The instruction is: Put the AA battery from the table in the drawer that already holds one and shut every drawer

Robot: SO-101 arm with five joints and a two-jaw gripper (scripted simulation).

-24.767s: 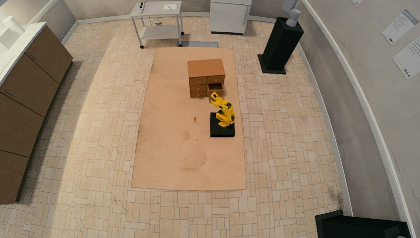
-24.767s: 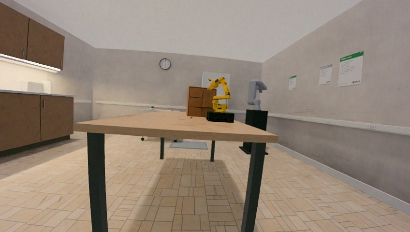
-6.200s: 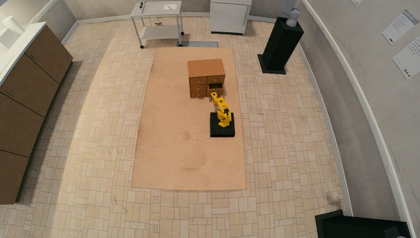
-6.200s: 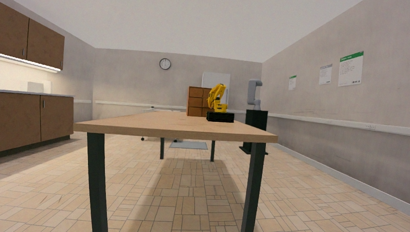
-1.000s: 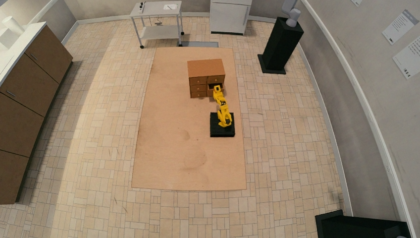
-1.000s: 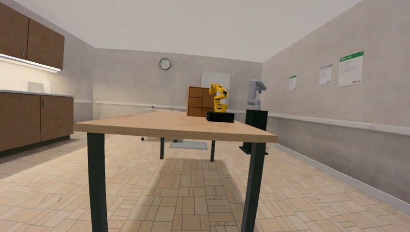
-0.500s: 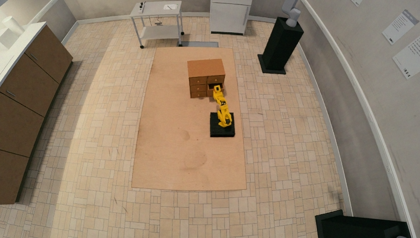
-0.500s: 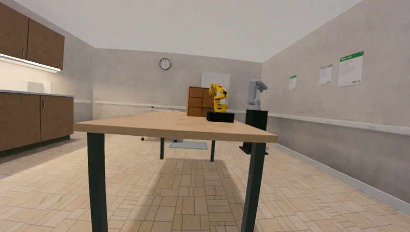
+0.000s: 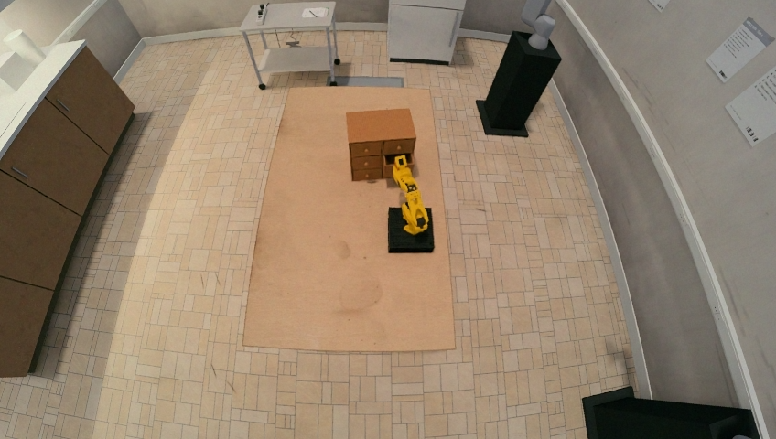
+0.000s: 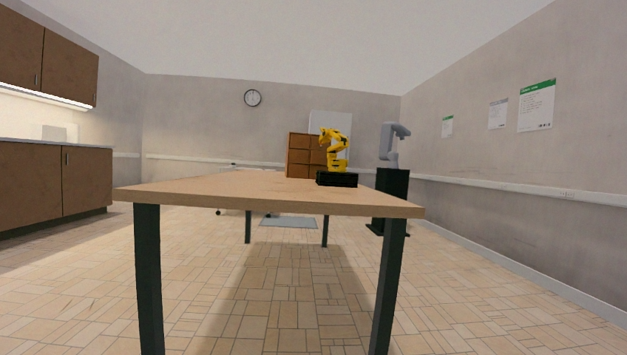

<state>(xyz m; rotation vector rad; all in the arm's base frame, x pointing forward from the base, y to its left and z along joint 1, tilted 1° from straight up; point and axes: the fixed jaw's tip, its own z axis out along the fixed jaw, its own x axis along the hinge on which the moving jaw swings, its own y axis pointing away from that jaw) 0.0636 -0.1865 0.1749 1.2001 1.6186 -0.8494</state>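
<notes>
A small brown chest of drawers [image 9: 380, 124] [image 10: 299, 141] stands at the far end of the wooden table [image 9: 327, 283] [image 10: 264, 188]. Its middle right drawer [image 9: 388, 166] is pulled out; the other drawers look shut. My yellow arm reaches from its black base [image 9: 410, 243] [image 10: 336, 179] to the chest. My gripper [image 9: 400, 159] [image 10: 322, 140] hangs just over the open drawer, fingers pointing down. It is shut on a small thing, which I take for the AA battery; it is too small to make out. No battery shows on the table top.
A black pedestal with a grey arm [image 9: 517, 81] [image 10: 389, 175] stands off the table's far right corner. A white cart [image 9: 291, 37] and a white cabinet [image 9: 425, 26] stand behind the table. Brown cupboards [image 9: 48, 163] line the left wall.
</notes>
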